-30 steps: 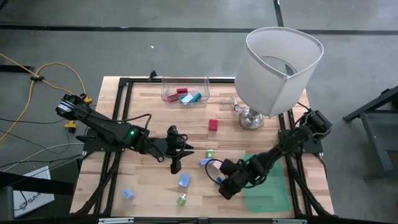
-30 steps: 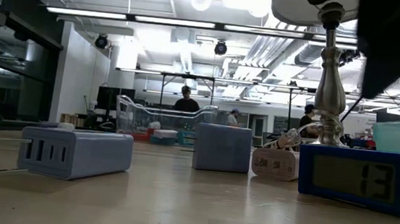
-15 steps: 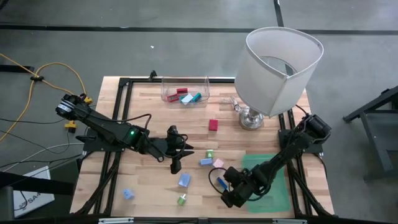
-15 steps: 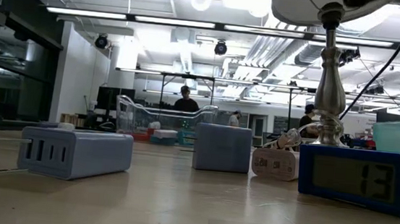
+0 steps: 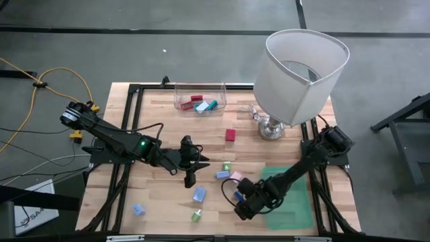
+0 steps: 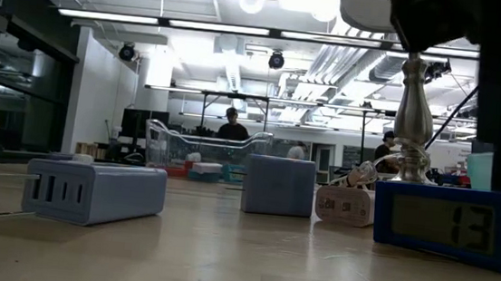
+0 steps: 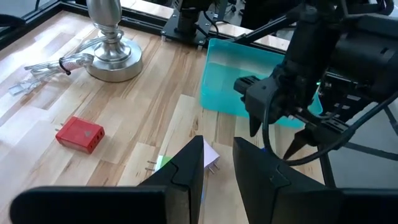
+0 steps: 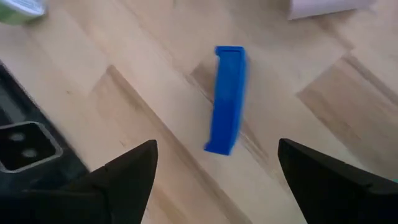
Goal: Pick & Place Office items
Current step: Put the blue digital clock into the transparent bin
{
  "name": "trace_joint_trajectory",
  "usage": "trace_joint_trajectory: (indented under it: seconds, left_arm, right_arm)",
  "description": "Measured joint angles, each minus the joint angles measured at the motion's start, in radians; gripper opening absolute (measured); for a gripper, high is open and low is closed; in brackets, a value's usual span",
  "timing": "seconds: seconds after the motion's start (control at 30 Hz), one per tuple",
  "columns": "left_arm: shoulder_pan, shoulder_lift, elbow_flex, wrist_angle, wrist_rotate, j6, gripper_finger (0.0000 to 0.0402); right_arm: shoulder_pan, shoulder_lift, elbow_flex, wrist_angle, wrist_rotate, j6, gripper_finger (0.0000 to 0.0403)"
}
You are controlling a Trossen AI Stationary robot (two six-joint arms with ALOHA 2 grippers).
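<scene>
Blue clock under open right jaws

Blue plastic, rigid and light, the small digital clock [image 8: 227, 99] lies on the wood beside the green tray [image 5: 295, 208]; take it across its narrow sides. The right gripper [image 8: 214, 168] hovers above, spread wide. A pink piece [image 5: 236, 176], possibly an adapter, crowds it. The left gripper [image 7: 217, 155] waits slightly open, empty.

Left arm reaching in from the worktop's left edge, left gripper [image 5: 190, 176] near the middle, fingers slightly apart, right gripper [image 5: 240, 210] near the front edge, fingers spread wide
</scene>
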Motion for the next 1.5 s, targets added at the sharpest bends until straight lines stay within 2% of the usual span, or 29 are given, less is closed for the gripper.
trace_joint_trajectory:
  seconds: [0.37,0.67,1.07,1.5]
  left_arm:
    - [0.000,0.000,0.000,0.000,0.000,0.000,0.0083]
    - [0.000,0.001,0.000,0.008,0.000,0.000,0.0083]
    - [0.000,0.001,0.000,0.053,0.000,0.000,0.0083]
    - [0.000,0.001,0.000,0.053,0.000,0.000,0.0083]
  right_arm:
    - [-0.022,0.059,0.000,0.024,-0.037,-0.021,0.0321]
    - [-0.022,0.058,0.000,0.022,-0.036,-0.024,0.0320]
    - [-0.027,0.058,0.000,0.026,-0.048,-0.025,0.0236]
    - [-0.029,0.056,0.000,0.013,-0.081,-0.025,0.0202]
